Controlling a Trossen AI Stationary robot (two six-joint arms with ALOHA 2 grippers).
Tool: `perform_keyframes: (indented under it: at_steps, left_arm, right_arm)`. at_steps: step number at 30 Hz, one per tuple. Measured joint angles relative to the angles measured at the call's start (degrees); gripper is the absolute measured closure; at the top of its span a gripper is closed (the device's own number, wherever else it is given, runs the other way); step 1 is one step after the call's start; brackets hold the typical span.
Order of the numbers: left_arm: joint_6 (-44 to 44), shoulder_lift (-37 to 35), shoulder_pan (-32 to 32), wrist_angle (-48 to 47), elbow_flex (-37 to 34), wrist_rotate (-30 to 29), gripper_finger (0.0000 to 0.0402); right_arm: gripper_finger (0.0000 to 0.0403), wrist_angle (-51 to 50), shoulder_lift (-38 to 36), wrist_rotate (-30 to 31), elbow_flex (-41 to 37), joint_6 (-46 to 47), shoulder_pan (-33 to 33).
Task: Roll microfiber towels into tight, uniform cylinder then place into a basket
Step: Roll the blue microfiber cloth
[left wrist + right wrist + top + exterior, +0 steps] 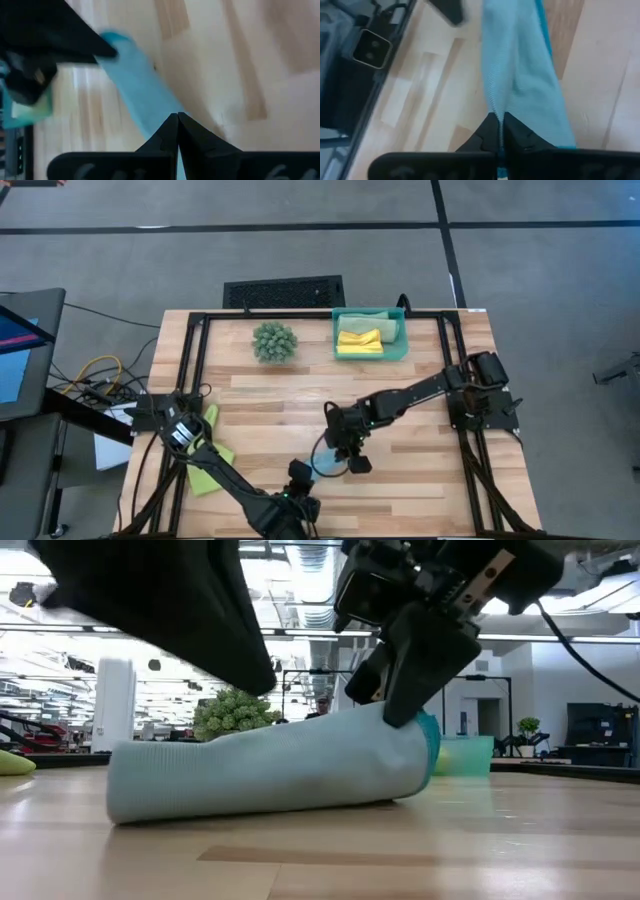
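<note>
Rolled into a loose light blue cylinder, the soft microfiber towel (265, 770) lies on the pale wooden slatted table (420, 480), closest to the low camera, near the table's front edge. Pinched on one end of that roll is the right gripper (357, 463): its two dark fingers (487, 131) meet with a fold of the blue cloth squeezed between them, as the right wrist view shows. At the roll's other end sits the left gripper (300, 477), its fingers (170, 131) pressed together; whether cloth is caught between them cannot be told, though the blue towel runs right up to their tips.

Measured from the blue roll, a lime green cloth square (212, 465) lies flat to the left, partly under the left arm. Far behind the roll, at the table's back edge, stands the small rectangular translucent teal plastic basket (398, 352), holding a yellow towel (360, 341) at its front and a sage green towel (368, 318) behind it. Left of the basket, also well behind the roll, rests a round spiky green plant ball (274, 341). Beyond the table's back edge, a black slotted grille (284, 291) lies on the grey floor.
</note>
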Motion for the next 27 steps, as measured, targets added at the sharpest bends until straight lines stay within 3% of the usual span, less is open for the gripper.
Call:
perform_keyframes:
  at_steps: [13, 19, 27]
  left_arm:
    - [-11.2, 0.0, -0.1, -11.6, -1.7, 2.1, 0.0401]
    - [-11.1, 0.0, -1.0, -10.7, -0.6, -1.0, 0.0401]
    - [-7.1, 0.0, 4.7, -7.6, -3.4, 0.3, 0.0401]
  right_arm:
    - [0.0378, 0.2, 6.4, -9.5, -0.1, 1.5, -1.3]
    - [0.0371, 0.9, 6.8, -11.1, 0.0, 1.5, -0.2]
    - [0.0376, 1.1, 6.8, -12.0, 0.0, 1.5, 1.5]
